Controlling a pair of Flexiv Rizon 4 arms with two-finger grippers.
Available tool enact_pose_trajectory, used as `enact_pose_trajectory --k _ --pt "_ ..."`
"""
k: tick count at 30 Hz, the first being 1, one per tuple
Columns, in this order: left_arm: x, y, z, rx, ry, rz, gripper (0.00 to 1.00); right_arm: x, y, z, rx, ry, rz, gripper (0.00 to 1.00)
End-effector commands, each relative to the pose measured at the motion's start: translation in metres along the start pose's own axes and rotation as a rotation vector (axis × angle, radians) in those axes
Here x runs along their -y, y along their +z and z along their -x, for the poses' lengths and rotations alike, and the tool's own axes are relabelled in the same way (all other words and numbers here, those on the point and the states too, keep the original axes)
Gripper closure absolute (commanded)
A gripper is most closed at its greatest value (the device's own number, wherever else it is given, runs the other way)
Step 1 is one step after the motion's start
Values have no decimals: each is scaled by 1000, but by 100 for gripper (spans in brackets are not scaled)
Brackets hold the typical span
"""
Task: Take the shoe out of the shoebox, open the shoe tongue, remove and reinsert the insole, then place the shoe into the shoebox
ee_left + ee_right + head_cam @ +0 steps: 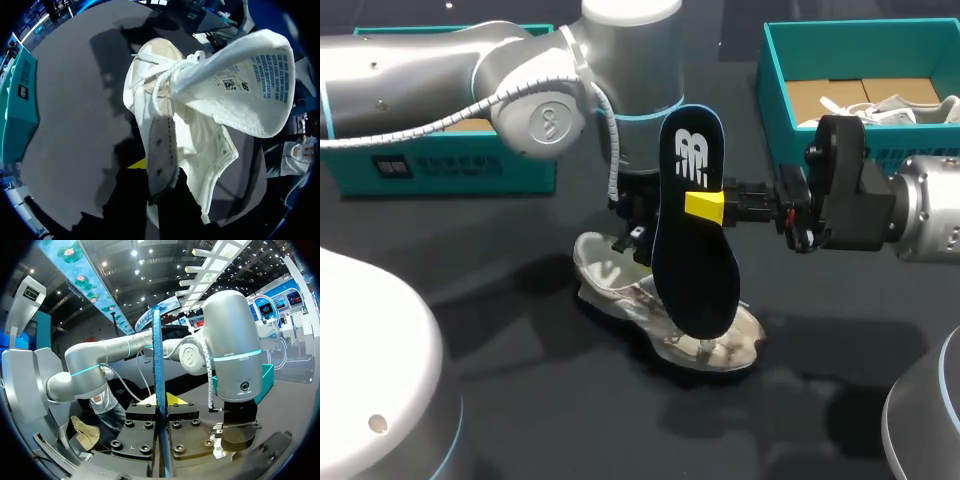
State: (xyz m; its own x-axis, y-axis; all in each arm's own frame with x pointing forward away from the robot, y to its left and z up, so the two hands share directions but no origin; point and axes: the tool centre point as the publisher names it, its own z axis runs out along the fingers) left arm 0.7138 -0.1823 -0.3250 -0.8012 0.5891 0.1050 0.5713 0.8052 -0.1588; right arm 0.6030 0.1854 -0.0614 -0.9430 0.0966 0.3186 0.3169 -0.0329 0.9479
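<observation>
A pale shoe (620, 285) lies on the dark table under both arms. My left gripper (635, 235) comes down on its rear part. In the left wrist view this gripper (161, 177) is shut on a grey perforated strip (161, 145) at the edge of the shoe's (200, 145) opening, and the white tongue (245, 85) is folded out wide. My right gripper (705, 207) is shut on the dark blue insole (695, 260), holding it upright just above the shoe. In the right wrist view the insole (159, 365) stands edge-on between the yellow tips of the gripper (162, 401).
One teal shoebox (775, 90) with paper inside stands at the back right. Another teal box (440, 165) stands at the back left, partly behind my left arm (530, 110). Bare dark table (540, 400) lies in front of the shoe.
</observation>
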Motion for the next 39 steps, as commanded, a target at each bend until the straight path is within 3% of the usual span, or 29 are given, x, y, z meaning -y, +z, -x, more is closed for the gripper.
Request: enact_pose_trajectory --k 1,9,23,28,39 --pt "-5 -4 -10 26 73 -10 100 -1 3 -2 7 1 0 100" --pt "-5 -4 -10 26 73 -10 100 -1 3 -2 7 1 0 100" --pt "-1 -26 -5 35 496 79 100 -1 3 -2 7 1 0 100" --pt "1 -19 -6 60 608 107 100 -1 3 -2 7 1 0 100" --pt "-1 -6 -6 77 778 75 100 -1 3 -2 7 1 0 100"
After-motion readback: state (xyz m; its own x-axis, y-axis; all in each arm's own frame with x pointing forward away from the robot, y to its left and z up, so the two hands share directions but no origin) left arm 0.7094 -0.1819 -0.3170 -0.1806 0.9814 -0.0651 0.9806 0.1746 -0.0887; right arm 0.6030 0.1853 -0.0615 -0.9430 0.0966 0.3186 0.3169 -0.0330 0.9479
